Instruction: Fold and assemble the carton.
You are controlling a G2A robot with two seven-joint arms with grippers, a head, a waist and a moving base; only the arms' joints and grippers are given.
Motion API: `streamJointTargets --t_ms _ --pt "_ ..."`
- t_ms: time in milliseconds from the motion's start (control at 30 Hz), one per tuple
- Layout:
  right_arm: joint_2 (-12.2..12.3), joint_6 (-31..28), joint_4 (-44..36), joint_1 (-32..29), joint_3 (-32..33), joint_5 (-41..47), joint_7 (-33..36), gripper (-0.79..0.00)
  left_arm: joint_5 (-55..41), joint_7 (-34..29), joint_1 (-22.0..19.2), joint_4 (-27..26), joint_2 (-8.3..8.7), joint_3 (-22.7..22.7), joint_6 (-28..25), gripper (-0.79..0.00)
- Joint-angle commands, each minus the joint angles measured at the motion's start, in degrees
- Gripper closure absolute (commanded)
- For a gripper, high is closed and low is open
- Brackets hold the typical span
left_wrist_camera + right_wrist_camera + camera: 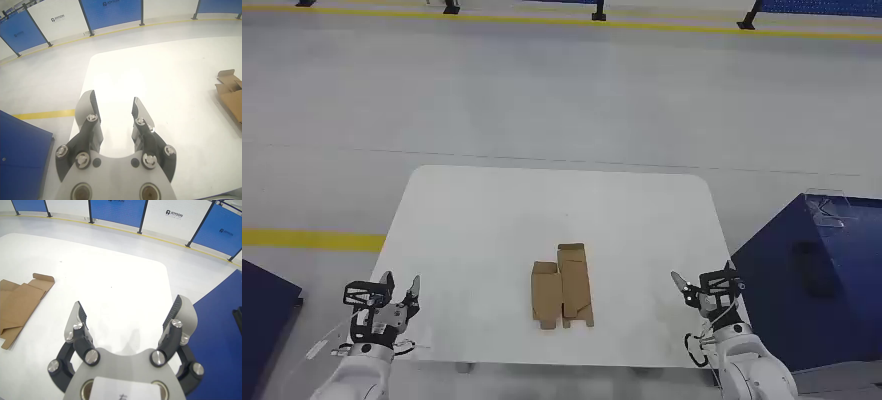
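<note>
carton (562, 293) flat near table (492, 220) front edge, left tool (113, 94), right tool (128, 299) flanking

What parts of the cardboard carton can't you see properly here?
- Left wrist view: the carton is cut off by the picture's edge, so only one end shows.
- Right wrist view: the carton runs off the picture's edge, so part of it is missing.
- Top view: the whole carton shows, but its creases and tabs are too small to make out.
- Every view: its underside is hidden against the table.
</note>
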Motion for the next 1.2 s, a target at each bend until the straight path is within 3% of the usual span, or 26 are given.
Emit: streamJointTargets --t_ms 0,167,200,267,400,500,600,700,833,967,1167 --pt "0.00 0.00 0.00 0.00 0.00 0.00 0.00 -0.785 0.00 0.00 0.00 0.00 0.00 0.00 0.00 -0.323" --pt "0.00 0.00 0.00 0.00 0.00 0.00 0.00 -0.785 0.00 0.00 0.00 0.00 0.00 0.00 0.00 -0.323" --pt "0.00 0.00 0.00 0.00 0.00 0.00 0.00 -0.785 -0.32 -0.70 -0.06 -0.20 -0.02 0.20 -0.41 -0.785" --pt "0.00 0.00 0.00 0.00 0.00 0.00 0.00 -0.785 -3.01 -5.50 -1.29 -2.02 -0.14 0.99 -1.68 -0.785" --pt "0.00 0.00 0.00 0.00 0.00 0.00 0.00 -0.785 -21.81 -16.74 -4.39 -6.94 -0.58 2.03 -7.09 -0.785" --pt "0.00 0.00 0.00 0.00 0.00 0.00 0.00 -0.785 -39.98 -29.22 -7.41 -8.17 -0.71 3.16 -10.20 -0.785" --pt "0.00 0.00 0.00 0.00 0.00 0.00 0.00 -0.785 -63.09 -48.76 -15.27 -4.39 -0.62 4.90 -8.82 -0.785" --pt "0.00 0.00 0.00 0.00 0.00 0.00 0.00 -0.785 -74.40 -57.83 -23.45 2.85 -0.83 7.99 -5.80 -0.785" --pt "0.00 0.00 0.00 0.00 0.00 0.00 0.00 -0.785 -80.75 -64.45 -31.80 12.20 -1.65 15.18 -2.51 -0.785" --pt "0.00 0.00 0.00 0.00 0.00 0.00 0.00 -0.785 -79.12 -65.37 -37.37 19.05 -2.46 21.41 -3.10 -0.776" --pt "0.00 0.00 0.00 0.00 0.00 0.00 0.00 -0.785 -75.42 -63.26 -42.33 26.77 -3.68 28.58 -3.71 -0.606"
